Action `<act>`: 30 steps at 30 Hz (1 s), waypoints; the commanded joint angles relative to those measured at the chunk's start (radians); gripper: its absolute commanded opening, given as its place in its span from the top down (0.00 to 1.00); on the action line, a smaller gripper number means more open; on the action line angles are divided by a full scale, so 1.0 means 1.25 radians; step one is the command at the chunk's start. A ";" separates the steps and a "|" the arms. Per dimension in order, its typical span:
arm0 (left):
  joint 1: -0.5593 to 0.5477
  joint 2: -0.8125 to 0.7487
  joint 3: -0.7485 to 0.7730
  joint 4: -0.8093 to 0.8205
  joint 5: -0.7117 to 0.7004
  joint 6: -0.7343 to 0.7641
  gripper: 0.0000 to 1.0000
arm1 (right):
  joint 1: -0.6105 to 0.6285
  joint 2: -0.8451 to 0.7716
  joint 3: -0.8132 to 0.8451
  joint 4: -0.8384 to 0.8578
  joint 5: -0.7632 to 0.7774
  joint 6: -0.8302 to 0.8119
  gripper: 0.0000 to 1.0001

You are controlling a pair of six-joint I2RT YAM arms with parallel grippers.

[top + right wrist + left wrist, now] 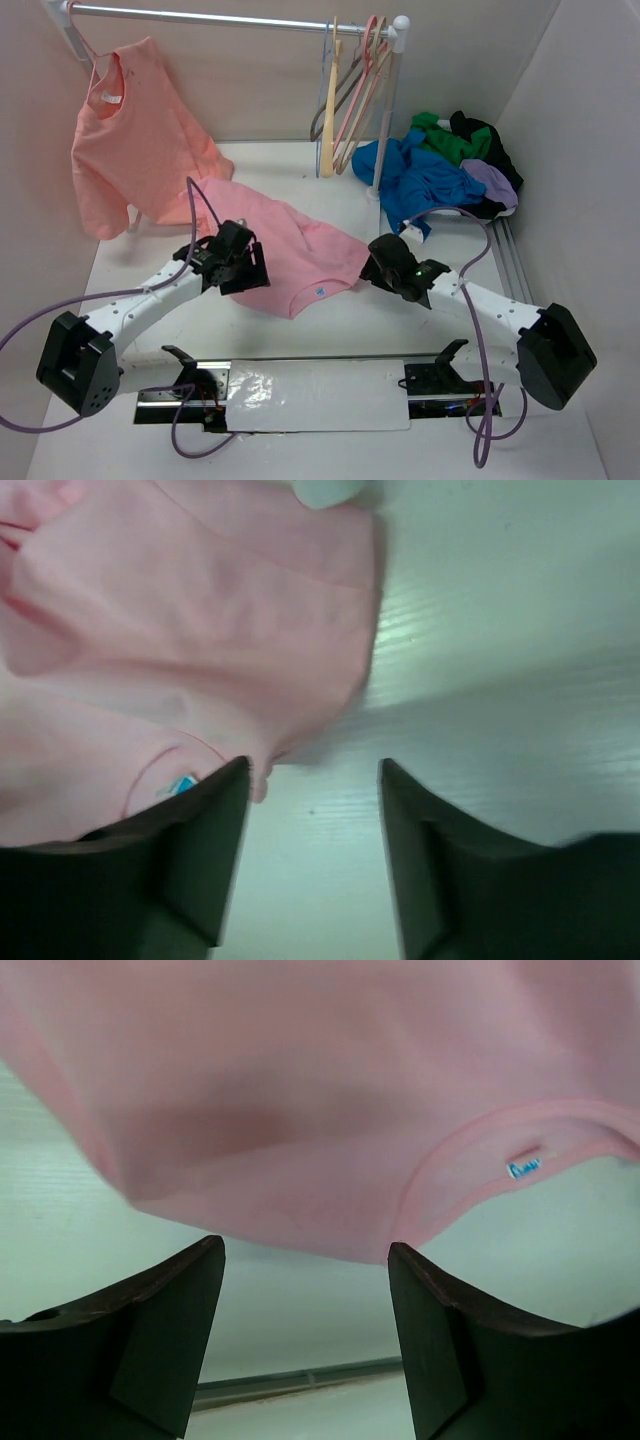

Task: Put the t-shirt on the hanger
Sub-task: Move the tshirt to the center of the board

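Left pincer (305, 1250): released, its dark fingers (150, 1330) standing wide apart with nothing between them, low at the shirt's near edge.
Right pincer (312, 765): likewise released and empty; its left finger sits just beside the shirt's edge, and only bare table shows in the gap.
Shirt: bubblegum-pink, short-sleeved soft fabric t-shirt (300, 250), spread and slightly rumpled on the white table (330, 335) between the two arms, with a small teal mark (523, 1167) towards the near side.
Hanger: thin greyish wire hanger (318, 125) seems to hang at the right end of the metal rail (230, 17) among the thicker cream and pink hangers (350, 100). It is hard to single out and well apart from the shirt.
Risk, grasp: flat fabric offers little to pinch — a closing pincer may catch both layers, or none, and scrape the table.
Risk, uneven lift: if one side grips and the other slips, the shirt would likely swing and bunch, hiding the openings the hanger must enter.
Risk, wrong pick: the crowded hangers invite taking a thick one or snagging several, and the paler salmon-orange shirt (130, 130) on the rail's left is a near look-alike.
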 commanded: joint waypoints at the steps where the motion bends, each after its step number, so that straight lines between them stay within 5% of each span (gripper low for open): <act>1: -0.048 0.014 0.038 0.005 0.018 0.038 0.22 | 0.005 0.009 0.032 -0.076 0.027 -0.078 0.30; 4: -0.125 -0.014 -0.004 0.030 0.051 0.011 0.27 | 0.027 0.009 0.059 -0.120 0.045 -0.095 0.22; 9: -0.257 -0.011 -0.027 0.021 -0.088 -0.140 0.28 | 0.035 -0.028 0.059 -0.137 0.056 -0.095 0.21; 14: -0.331 0.173 0.028 0.003 -0.183 -0.239 0.28 | 0.035 -0.037 0.044 -0.137 0.049 -0.095 0.18; 20: -0.341 0.244 0.063 -0.032 -0.238 -0.295 0.34 | 0.035 -0.064 0.044 -0.152 0.049 -0.103 0.09; 30: -0.341 0.260 0.071 -0.024 -0.269 -0.302 0.39 | 0.020 -0.078 0.029 -0.145 0.033 -0.117 0.08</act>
